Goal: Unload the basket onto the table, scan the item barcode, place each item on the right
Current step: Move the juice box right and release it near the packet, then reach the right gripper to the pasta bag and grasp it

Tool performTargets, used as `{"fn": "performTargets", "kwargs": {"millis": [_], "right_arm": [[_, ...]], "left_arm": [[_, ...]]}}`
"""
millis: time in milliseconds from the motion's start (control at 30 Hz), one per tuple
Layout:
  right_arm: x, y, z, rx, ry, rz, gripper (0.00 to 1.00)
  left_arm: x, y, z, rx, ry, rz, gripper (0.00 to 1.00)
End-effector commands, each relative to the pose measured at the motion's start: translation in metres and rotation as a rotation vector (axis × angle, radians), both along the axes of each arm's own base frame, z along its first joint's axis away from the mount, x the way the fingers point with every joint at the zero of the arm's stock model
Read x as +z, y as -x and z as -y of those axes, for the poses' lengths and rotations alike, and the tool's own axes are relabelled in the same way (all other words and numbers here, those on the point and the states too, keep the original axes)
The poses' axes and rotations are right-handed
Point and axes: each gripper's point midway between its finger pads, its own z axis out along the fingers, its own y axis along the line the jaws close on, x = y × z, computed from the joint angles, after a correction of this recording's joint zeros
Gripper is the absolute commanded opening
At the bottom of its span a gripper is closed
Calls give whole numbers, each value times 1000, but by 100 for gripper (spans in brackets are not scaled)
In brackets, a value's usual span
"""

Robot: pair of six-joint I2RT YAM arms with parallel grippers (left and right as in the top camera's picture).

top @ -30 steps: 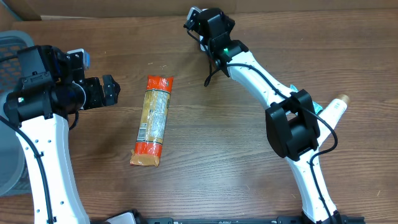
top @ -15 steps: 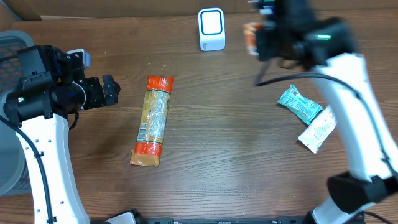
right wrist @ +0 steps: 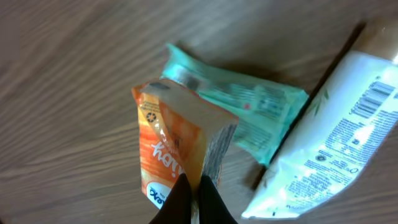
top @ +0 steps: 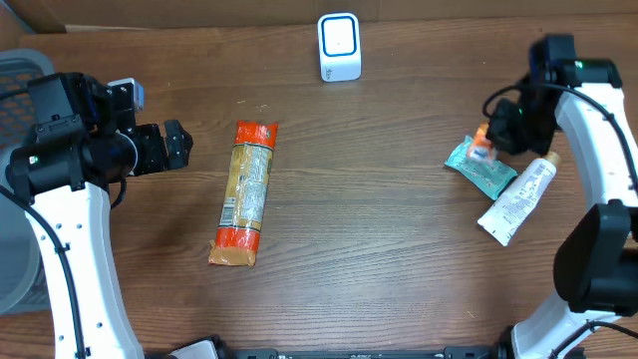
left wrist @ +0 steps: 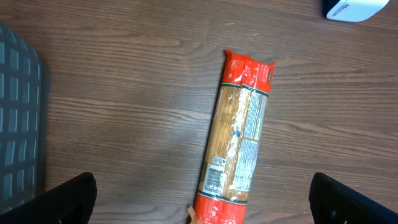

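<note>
Two arms flank the table. Right gripper point(top: 485, 150) hangs nearly straight down, pinched tight on the orange pouch point(right wrist: 171, 143) just over a teal packet point(top: 485, 174), well apart from the scanner point(top: 339, 46). Left gripper point(top: 179, 145) slants downward, jaws spread wide, facing the pasta point(top: 246, 194)

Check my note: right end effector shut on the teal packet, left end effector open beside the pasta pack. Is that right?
No. The right end effector is shut on the orange pouch, not the teal packet, which lies loose nearby, as the right wrist view shows. The left end effector is open beside the pasta pack.
</note>
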Motion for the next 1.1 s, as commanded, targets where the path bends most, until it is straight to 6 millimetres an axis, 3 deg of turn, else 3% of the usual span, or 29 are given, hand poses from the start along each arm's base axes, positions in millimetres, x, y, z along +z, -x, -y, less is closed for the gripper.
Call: {"fn": "performTargets", "kwargs": {"millis": [0, 67, 133, 200, 333, 433, 500, 633, 767, 900, 1067], "right_arm": [[-8, 8, -1, -23, -56, -6, 4], [-11, 10, 2, -18, -56, -12, 12], [-11, 11, 4, -9, -53, -15, 30], [-8, 10, 4, 20, -50, -6, 36], [9, 0, 8, 63, -24, 40, 60], [32, -13, 4, 69, -47, 99, 66], [51, -24, -11, 94, -112, 158, 66], [78, -40, -70, 210, -296, 266, 64], [85, -43, -142, 354, -395, 323, 65], [84, -40, -223, 435, -443, 375, 68], [64, -27, -301, 457, -391, 397, 68]], "left_arm": [[13, -1, 4, -31, -14, 39, 100], [13, -1, 4, -31, -14, 39, 100], [13, -1, 4, -30, -14, 39, 100], [13, -1, 4, -30, -14, 39, 100], [13, -1, 4, -30, -14, 39, 100], [13, -1, 4, -30, -14, 39, 100], [13, -1, 4, -30, -14, 39, 100], [13, -1, 4, -31, -14, 39, 100], [13, -1, 4, -31, -14, 39, 100], [13, -1, 4, -30, -14, 39, 100], [13, -1, 4, -30, -14, 39, 100]]}}
